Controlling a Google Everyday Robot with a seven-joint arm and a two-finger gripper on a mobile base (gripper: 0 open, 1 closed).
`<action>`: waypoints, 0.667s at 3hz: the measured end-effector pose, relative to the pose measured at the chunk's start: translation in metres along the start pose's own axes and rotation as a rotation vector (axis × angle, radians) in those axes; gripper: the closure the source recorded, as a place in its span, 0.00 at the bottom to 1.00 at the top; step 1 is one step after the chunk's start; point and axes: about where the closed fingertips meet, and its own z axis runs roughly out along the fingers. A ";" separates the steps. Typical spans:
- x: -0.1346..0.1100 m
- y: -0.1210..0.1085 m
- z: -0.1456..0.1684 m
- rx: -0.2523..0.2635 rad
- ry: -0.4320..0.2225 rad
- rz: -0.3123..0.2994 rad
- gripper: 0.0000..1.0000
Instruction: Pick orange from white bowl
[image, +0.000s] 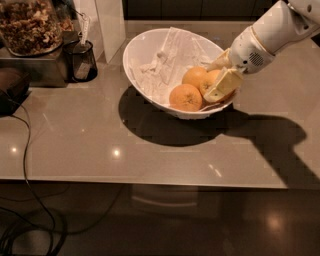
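The white bowl (145, 50) stands tilted on the grey counter, lined with crumpled white paper (162, 67). Three oranges lie in its right half: one at the front (186, 97), one behind it (194, 76), and one at the right (208, 83), partly hidden. My gripper (220, 75) reaches in over the right rim. Its jaws stand open on either side of the right orange, with the near finger (223, 85) in front of it and the far finger (219, 62) behind. I cannot tell whether they touch it.
A small dark mesh cup (80, 61) stands left of the bowl, beside a jar of nuts (30, 25) on a metal block. A white upright panel (111, 27) is behind. A dark device with cables (12, 90) sits at the far left. The counter's front edge (150, 184) runs across below.
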 end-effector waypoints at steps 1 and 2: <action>0.000 0.000 0.000 0.000 0.000 0.000 0.89; 0.000 0.000 0.000 0.000 0.000 0.000 1.00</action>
